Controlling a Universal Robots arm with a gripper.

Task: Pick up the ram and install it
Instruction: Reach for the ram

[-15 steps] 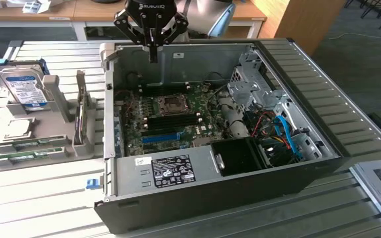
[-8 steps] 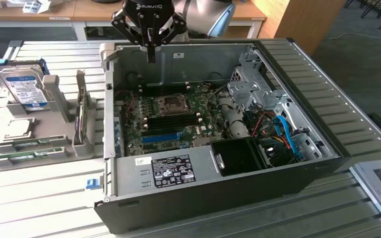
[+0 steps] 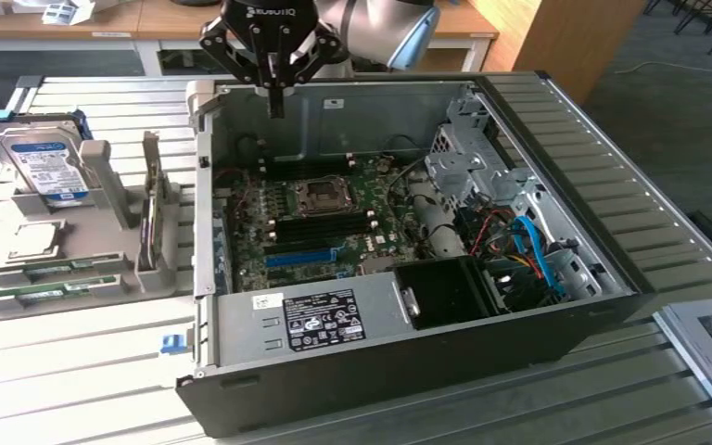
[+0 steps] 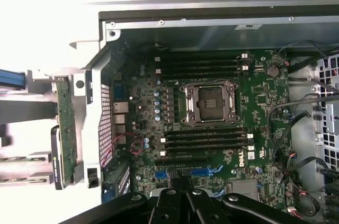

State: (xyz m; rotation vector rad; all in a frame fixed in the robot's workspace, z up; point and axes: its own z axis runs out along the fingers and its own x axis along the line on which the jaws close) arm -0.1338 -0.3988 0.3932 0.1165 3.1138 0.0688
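Observation:
Two ram sticks [image 3: 57, 270], green with white stickers, stand on their long edges in a grey holder [image 3: 108, 278] on the exterior view's left, beside the open computer case [image 3: 393, 352]. My gripper [image 3: 277, 100] hangs above the far edge of the case, shut with nothing between its fingers, well away from the ram. In the wrist view the gripper [image 4: 180, 203] looks down on the green motherboard [image 4: 254, 97], whose black memory slots [image 4: 204, 140] run on either side of the processor socket [image 4: 211, 103].
A hard drive [image 3: 44, 167] stands in the holder's far end, with a silver processor chip [image 3: 37, 241] below it and an upright card [image 3: 152, 218] beside the case. Cables and a drive cage [image 3: 480, 158] crowd the case's right side in the exterior view.

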